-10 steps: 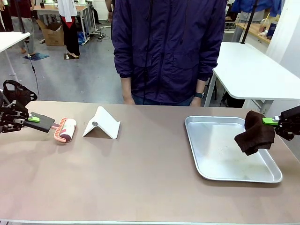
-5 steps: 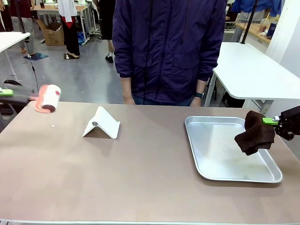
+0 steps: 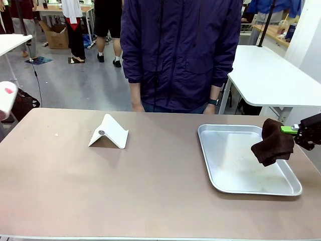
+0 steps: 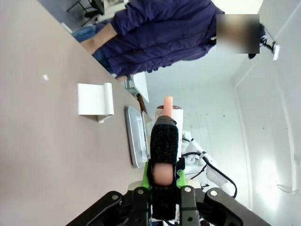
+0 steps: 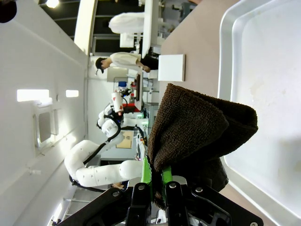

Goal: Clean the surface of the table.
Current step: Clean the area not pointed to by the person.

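Blurred and cut off at frame's left edge, clear of the matte brownish-taupe bench (image 3: pixel 150 186): pink-and-white lint roller (image 3: pixel 6 96) clenched in left gripper (image 4: pixel 164 178); right gripper (image 3: pixel 287 130) grasping dark brown cloth (image 3: pixel 272 143) over silver metal tray (image 3: pixel 225 165).

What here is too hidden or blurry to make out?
Front view: the roller is a blur, cut off by the left edge.
Front view: the speck on the table is too small to identify.
Right wrist view: the cloth hides the right gripper fingertips.
Left wrist view: the left gripper holds the roller end-on, so its handle hides most of the drum.
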`<state>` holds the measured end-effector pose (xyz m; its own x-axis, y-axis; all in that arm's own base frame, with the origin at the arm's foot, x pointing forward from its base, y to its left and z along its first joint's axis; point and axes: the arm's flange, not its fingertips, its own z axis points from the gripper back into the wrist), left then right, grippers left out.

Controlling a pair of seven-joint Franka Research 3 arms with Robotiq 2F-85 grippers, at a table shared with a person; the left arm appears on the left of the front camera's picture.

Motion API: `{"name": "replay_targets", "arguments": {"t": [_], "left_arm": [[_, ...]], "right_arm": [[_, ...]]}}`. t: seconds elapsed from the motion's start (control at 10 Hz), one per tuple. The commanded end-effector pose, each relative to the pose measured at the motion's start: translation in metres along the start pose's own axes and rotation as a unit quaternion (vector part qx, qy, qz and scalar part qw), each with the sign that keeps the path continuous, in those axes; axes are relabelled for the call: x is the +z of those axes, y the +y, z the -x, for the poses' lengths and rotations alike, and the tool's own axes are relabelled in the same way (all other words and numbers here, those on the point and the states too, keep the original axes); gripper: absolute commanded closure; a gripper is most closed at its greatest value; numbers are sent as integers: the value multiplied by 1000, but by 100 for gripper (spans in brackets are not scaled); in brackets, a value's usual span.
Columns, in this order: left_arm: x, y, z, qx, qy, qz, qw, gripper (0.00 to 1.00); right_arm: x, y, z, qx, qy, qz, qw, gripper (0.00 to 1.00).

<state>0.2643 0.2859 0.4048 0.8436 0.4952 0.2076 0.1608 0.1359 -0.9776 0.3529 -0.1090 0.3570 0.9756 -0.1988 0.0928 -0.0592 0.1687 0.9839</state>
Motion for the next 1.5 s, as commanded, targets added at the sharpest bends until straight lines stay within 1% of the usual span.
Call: {"name": "replay_targets", "arguments": {"t": [0.0,0.1,0.2,0.3,0.4,1.0,1.1,1.2,1.3,1.4], "left_arm": [[47,24,-7,-10,1,-5,1000,78],[68,38,-8,-2,-21,-17,1000,78],[76,49,-8,-1,-31,-31,999,78],[77,55,-10,18,-45,-30,998,78],[70,39,4,12,-33,-29,999,78],[70,39,4,12,-33,-29,999,78],[74,42,0,8,-34,-34,999,78],[62,40,-12,12,-18,-49,999,78],[40,38,-28,16,19,-68,997,78],[20,38,-43,16,39,-81,996,78]], "right_arm": [[0,3,-2,8,-5,-5,1000,90],[0,3,-2,8,-5,-5,1000,90],[0,3,-2,8,-5,-5,1000,90],[0,3,-2,8,-5,-5,1000,90],[0,3,-2,8,-5,-5,1000,90],[0,3,-2,8,-5,-5,1000,90],[0,3,-2,8,-5,-5,1000,90],[0,3,-2,8,-5,-5,1000,90],[0,3,-2,8,-5,-5,1000,90],[0,3,-2,8,-5,-5,1000,90]]}}
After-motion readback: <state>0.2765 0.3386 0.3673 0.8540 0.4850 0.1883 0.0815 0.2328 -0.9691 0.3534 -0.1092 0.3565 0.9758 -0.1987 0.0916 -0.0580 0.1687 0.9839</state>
